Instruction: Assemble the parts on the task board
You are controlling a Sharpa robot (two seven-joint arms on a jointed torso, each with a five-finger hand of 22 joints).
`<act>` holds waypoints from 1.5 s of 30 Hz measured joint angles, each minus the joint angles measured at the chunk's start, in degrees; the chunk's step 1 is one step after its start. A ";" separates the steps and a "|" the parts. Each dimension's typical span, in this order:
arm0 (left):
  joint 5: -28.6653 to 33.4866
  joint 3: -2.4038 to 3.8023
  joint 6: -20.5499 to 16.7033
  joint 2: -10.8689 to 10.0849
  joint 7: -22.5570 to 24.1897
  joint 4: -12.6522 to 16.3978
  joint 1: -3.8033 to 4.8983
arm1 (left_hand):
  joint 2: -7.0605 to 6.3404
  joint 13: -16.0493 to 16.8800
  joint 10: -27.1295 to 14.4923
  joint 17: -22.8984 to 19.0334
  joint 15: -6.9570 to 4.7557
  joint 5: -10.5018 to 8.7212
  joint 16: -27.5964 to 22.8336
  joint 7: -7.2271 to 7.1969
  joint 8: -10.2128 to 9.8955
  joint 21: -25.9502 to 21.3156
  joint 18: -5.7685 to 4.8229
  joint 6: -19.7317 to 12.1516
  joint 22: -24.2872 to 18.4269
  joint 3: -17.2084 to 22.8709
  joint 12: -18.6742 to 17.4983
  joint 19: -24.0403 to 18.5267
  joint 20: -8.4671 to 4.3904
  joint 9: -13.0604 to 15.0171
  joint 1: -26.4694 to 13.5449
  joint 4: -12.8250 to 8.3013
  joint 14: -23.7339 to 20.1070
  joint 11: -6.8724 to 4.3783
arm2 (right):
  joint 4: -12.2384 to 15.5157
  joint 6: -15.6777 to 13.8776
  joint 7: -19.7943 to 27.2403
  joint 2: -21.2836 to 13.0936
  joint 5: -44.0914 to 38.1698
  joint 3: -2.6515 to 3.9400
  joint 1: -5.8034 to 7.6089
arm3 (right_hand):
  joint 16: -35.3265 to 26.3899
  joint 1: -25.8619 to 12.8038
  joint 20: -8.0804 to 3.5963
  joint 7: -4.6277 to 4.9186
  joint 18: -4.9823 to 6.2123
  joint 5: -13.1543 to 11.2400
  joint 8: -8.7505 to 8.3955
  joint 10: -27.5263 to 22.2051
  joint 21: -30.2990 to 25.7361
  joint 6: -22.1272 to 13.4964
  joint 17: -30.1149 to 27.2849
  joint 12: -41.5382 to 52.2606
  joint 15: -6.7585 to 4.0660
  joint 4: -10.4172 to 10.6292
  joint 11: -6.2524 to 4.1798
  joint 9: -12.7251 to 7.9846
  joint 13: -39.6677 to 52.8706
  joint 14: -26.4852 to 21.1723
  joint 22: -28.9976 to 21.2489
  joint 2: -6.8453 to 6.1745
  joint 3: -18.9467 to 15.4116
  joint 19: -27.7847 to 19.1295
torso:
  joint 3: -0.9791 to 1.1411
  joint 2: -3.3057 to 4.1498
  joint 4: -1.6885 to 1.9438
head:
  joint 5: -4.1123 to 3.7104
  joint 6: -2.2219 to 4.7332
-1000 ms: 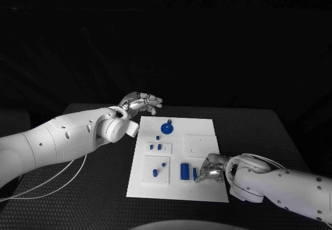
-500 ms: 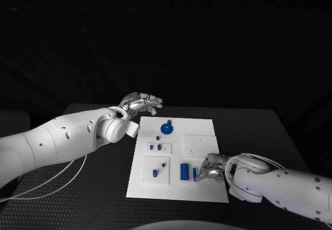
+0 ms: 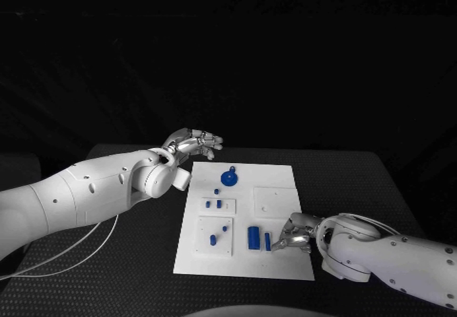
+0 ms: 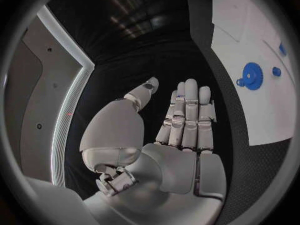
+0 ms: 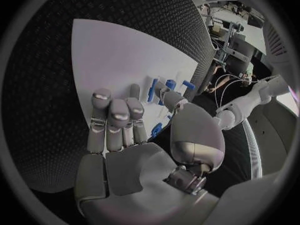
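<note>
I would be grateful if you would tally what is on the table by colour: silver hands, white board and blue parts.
Silver: 2, the left hand and the right hand
White: 1, the task board
Blue: 8, the blue parts in sight on it
Total: 11

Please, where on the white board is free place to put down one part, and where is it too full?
On the task board, free patches lie at the far right corner beyond the raised square plate, and along the near edge below the blue block. The left column of small blue pieces is crowded, as is the near right, where the right hand sits.
</note>
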 measured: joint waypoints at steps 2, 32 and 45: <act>0.00 -0.04 0.00 -0.02 0.00 -0.20 0.00 | 0.00 0.00 0.00 0.00 0.00 0.00 0.00 0.00 0.08 0.00 -0.01 0.00 0.00 0.00 0.00 0.00 0.00 0.00 0.00 0.00 0.00 0.00 | 0.27 -0.28 1.47 -0.79 0.54 -0.07 0.48 | -0.01 -0.28 0.02 0.35 0.00 0.00 0.00 -0.70 -0.16 -0.38 -0.09 -0.61 0.06 0.16 0.11 0.09 -0.42 -0.06 -0.02 -0.86 -0.15 -0.02 | 0.00 -0.03 -0.04 | -0.03 0.21; 3.83 -0.23 3.27 4.52 3.15 -14.31 0.01 | -0.57 -3.00 -6.86 -5.65 6.75 0.00 -23.75 -1.76 1.38 -10.71 0.95 -1.81 -2.97 -0.17 -0.39 -8.21 6.50 -0.75 -0.57 -1.72 -11.50 0.91 | -39.16 -4.73 38.79 14.15 46.23 10.00 7.68 | -44.78 4.80 12.66 6.37 -4.88 7.61 -5.84 -20.43 -29.65 -13.23 -23.54 -42.86 15.39 -7.78 10.96 -3.85 -42.14 -25.73 -12.34 8.30 -8.75 -36.11 | 0.90 -2.72 -1.26 | -1.30 9.98; 5.10 0.18 2.33 4.27 3.99 -13.24 -0.86 | 4.40 -8.19 -48.83 -18.31 1.25 -2.16 -47.18 -8.34 -11.20 -32.13 -0.87 -35.37 -33.41 -21.62 -3.29 -35.39 5.22 -20.39 -40.36 5.78 -43.90 -4.66 | -38.32 -4.96 40.43 14.13 48.93 10.29 6.93 | -65.74 -31.88 6.27 -1.15 -10.29 -0.13 -11.65 -56.40 -47.99 -48.62 -47.42 -59.76 10.53 4.28 4.71 -31.08 -62.58 -61.74 -51.34 13.11 -31.37 -59.95 | 1.09 -3.96 -0.52 | -1.95 10.21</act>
